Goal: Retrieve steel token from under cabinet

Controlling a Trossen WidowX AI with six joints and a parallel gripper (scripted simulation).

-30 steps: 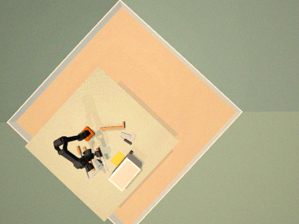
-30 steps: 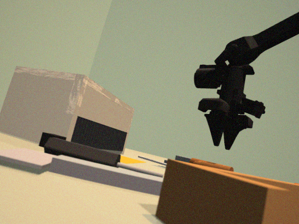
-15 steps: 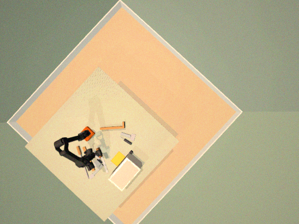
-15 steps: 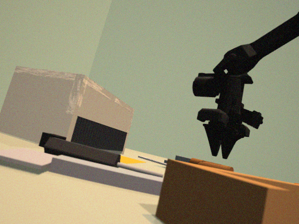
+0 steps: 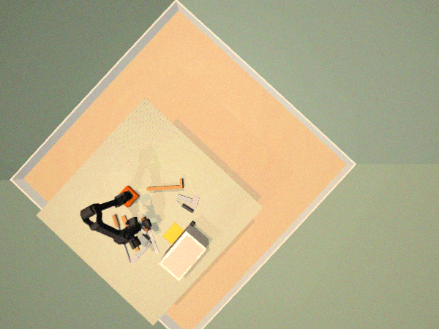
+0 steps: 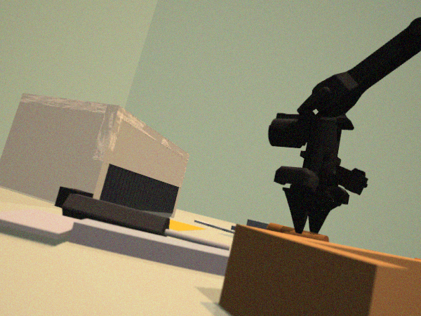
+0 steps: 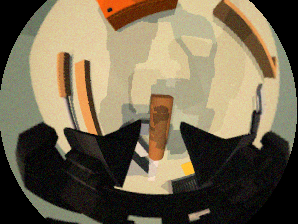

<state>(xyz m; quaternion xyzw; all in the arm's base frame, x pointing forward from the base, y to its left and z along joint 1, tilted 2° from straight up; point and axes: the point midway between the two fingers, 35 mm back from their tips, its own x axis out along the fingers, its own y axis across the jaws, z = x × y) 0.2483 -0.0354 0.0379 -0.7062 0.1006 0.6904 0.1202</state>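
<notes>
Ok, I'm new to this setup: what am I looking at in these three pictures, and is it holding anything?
It is one black arm with a two-fingered gripper. The first picture looks straight down on the table. The second sits low beside it. The third is a wrist camera looking out between the fingers. The pale box is the cabinet, with a yellow marked patch in front. Several sticks lie about. The gripper is open and holds nothing, its fingertips down at a short orange stick.
</notes>
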